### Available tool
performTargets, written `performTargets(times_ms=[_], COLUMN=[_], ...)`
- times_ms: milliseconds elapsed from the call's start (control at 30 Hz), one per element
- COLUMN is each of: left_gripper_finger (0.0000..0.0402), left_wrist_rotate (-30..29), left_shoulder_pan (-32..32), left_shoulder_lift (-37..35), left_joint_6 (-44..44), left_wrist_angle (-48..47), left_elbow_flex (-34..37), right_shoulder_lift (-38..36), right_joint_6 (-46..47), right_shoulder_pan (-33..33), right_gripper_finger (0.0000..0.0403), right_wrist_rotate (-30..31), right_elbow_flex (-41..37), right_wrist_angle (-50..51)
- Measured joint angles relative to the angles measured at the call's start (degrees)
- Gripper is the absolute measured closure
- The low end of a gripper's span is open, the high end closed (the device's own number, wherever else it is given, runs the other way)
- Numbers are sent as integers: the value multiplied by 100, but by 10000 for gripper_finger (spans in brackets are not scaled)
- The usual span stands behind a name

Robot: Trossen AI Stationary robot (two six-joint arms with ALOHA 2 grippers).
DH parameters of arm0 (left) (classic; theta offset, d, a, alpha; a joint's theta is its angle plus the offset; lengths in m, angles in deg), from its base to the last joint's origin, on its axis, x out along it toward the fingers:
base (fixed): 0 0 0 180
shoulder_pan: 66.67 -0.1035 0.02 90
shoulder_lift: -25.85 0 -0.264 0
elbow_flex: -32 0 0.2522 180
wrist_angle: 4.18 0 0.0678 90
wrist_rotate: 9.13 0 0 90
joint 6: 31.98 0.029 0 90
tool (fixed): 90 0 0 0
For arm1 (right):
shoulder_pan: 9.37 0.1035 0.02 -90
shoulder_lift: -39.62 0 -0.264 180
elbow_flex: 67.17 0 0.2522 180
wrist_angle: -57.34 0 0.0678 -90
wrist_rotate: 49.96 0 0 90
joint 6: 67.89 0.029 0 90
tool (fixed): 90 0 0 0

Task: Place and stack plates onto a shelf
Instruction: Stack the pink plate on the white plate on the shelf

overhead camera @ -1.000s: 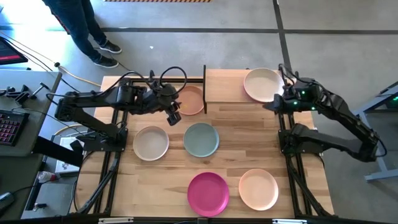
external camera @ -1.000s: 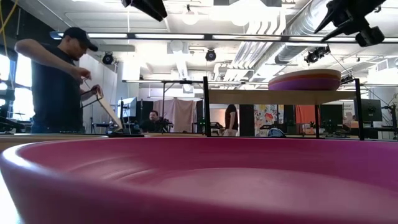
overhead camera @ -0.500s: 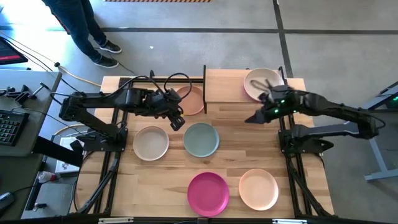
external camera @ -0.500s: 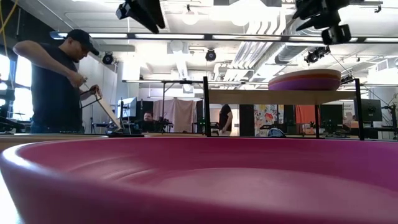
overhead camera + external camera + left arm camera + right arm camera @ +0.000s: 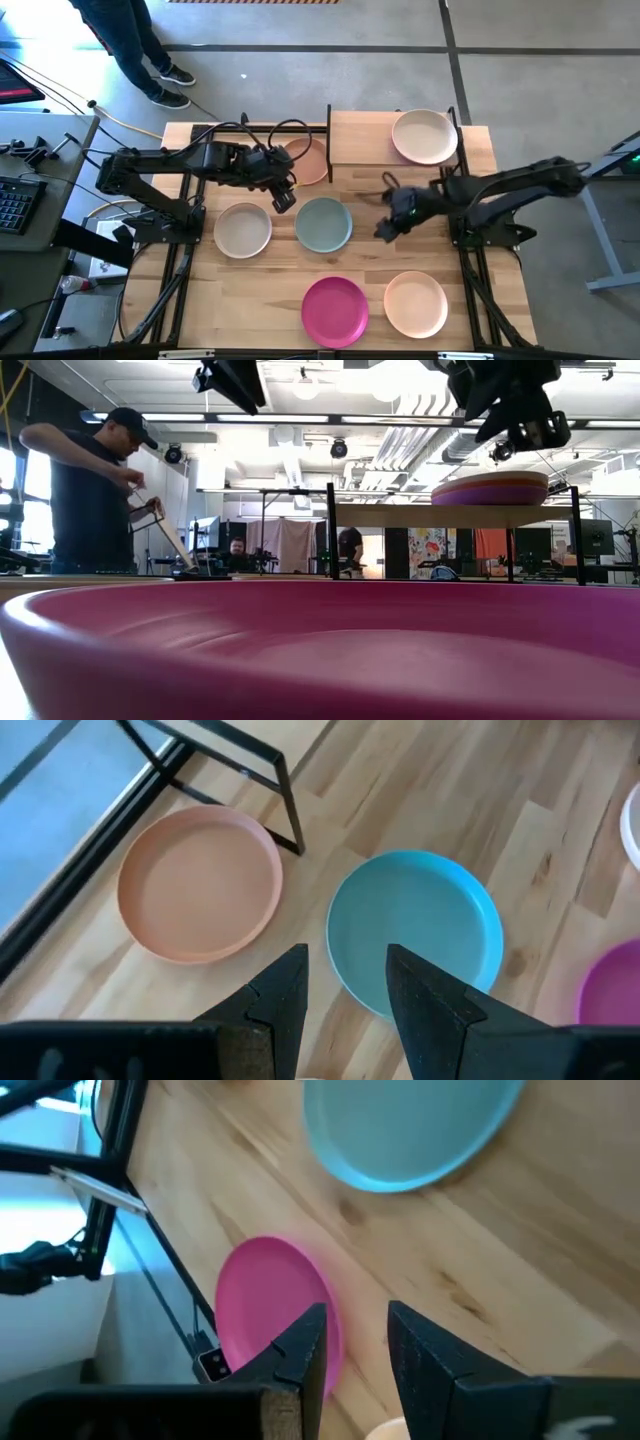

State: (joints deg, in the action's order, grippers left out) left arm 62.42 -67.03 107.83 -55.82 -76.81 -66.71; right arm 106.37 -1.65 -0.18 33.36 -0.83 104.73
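Both tools are empty with fingers narrowly parted: the left tool (image 5: 283, 196) hangs just beside the round matte grey-teal plate (image 5: 323, 223), the right tool (image 5: 386, 226) beyond that plate's other rim, above the surface (image 5: 280, 285).

No text, label or number can be read anywhere.

Bright overhead light; near magenta plate (image 5: 320, 660) blurred in low view.
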Motion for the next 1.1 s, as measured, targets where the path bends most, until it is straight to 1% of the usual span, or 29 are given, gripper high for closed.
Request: performTargets(times_ms=[167,367,500,600,767,1100], left_gripper_finger=[277,277,277,277,277,277], left_wrist_rotate=[21,27,29,31,33,31], left_shoulder_pan=[0,0,0,0,0,0], left_shoulder_lift=[0,0,0,0,0,0], left_joint_6=[195,488,512,516,648,650], left_wrist_angle=[0,-2,-4,-4,-4,-4], left_elbow_flex=[0,0,0,0,0,0], right_shoulder_lift=[664,1491,1988,2297,2675,3070], right_joint_6=[178,479,581,581,601,730], right_shoulder_pan=[568,1069,1283,1391,1502,1605], right_gripper_finger=[313,313,313,313,313,313], right_wrist_rotate=[277,275,265,263,265,284], right_elbow_flex=[0,0,0,0,0,0], right_wrist_angle=[-684,-1531,-2032,-2219,-2236,-2510])
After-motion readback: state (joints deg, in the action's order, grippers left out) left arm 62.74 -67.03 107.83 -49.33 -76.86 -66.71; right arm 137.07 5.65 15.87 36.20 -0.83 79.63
